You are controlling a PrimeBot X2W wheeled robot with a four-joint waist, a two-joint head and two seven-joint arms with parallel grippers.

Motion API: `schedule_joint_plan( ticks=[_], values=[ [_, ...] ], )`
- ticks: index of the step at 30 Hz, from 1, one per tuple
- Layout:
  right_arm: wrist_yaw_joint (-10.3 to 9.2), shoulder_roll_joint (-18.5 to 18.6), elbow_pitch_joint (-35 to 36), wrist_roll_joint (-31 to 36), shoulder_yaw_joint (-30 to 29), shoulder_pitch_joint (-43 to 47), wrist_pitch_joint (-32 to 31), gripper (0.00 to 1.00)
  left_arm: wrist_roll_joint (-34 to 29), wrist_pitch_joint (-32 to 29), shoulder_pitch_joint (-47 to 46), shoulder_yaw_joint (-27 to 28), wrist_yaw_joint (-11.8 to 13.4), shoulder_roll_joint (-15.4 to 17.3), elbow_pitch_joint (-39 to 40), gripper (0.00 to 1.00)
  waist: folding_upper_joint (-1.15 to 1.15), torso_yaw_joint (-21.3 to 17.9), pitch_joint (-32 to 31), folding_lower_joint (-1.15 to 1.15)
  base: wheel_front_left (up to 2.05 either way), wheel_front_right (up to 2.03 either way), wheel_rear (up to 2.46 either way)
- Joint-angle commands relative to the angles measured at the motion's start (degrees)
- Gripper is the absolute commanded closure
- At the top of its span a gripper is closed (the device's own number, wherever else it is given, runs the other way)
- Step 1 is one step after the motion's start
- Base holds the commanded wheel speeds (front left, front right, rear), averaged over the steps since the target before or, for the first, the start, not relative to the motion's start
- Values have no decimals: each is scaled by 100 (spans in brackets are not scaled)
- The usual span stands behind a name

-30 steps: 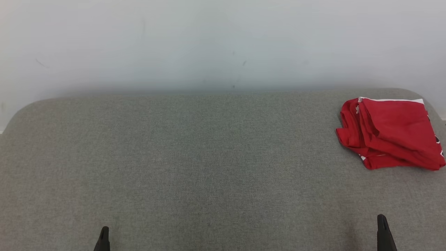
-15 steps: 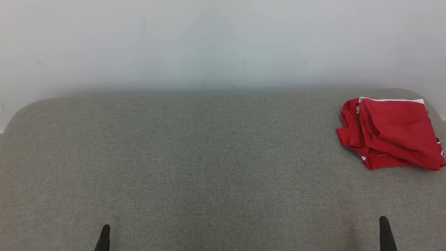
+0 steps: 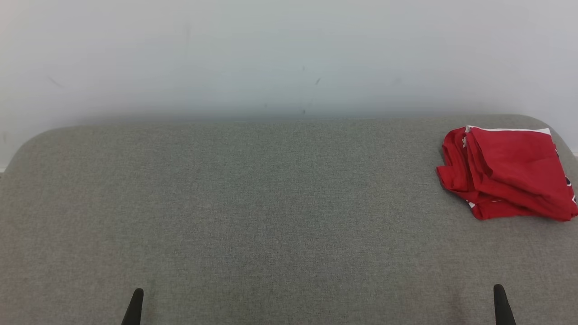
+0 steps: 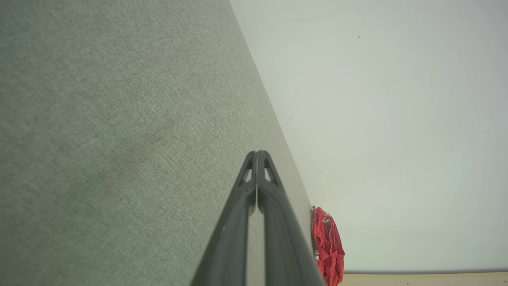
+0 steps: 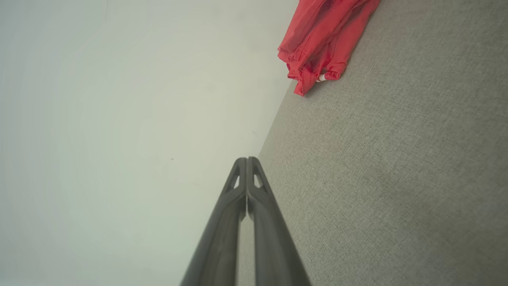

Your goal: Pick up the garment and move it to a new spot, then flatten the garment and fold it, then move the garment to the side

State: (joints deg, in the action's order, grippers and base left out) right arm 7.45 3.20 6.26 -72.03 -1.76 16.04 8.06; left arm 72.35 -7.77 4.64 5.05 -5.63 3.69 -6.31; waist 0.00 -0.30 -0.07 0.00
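Now left tool (image 3: 137,298), right tool (image 3: 499,293) pinched together; garment (image 3: 505,174) lies apart on grey cushion (image 3: 271,203) by wall (image 3: 271,54).

A tabletop (image 3: 271,203) covered in grey woven fabric, its far corners rounded, runs up to a plain, pale wall (image 3: 289,45). A few small dark marks (image 3: 318,81) speck the wall. The light is soft and even. A strip of beige floor (image 4: 424,279) shows below the wall.

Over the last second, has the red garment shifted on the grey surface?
No. The red garment lies where it was, by the far right corner of the grey surface.
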Motion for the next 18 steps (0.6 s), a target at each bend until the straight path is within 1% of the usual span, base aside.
schedule_joint_plan(
  ticks=[1, 18],
  values=[
    [4, 34, 65, -111, 0, 55, -20, 100, 150, -43, -67, 24, -48, 34, 75, 100, 0, 1, 0, 0, 0, 0, 0],
    [5, 23, 297, -1034, 24, 194, -143, 100, 1075, -382, -82, 113, -108, 36, 143, 100, 0, 11, 5, 0, 0, 0, 0]
  ],
)
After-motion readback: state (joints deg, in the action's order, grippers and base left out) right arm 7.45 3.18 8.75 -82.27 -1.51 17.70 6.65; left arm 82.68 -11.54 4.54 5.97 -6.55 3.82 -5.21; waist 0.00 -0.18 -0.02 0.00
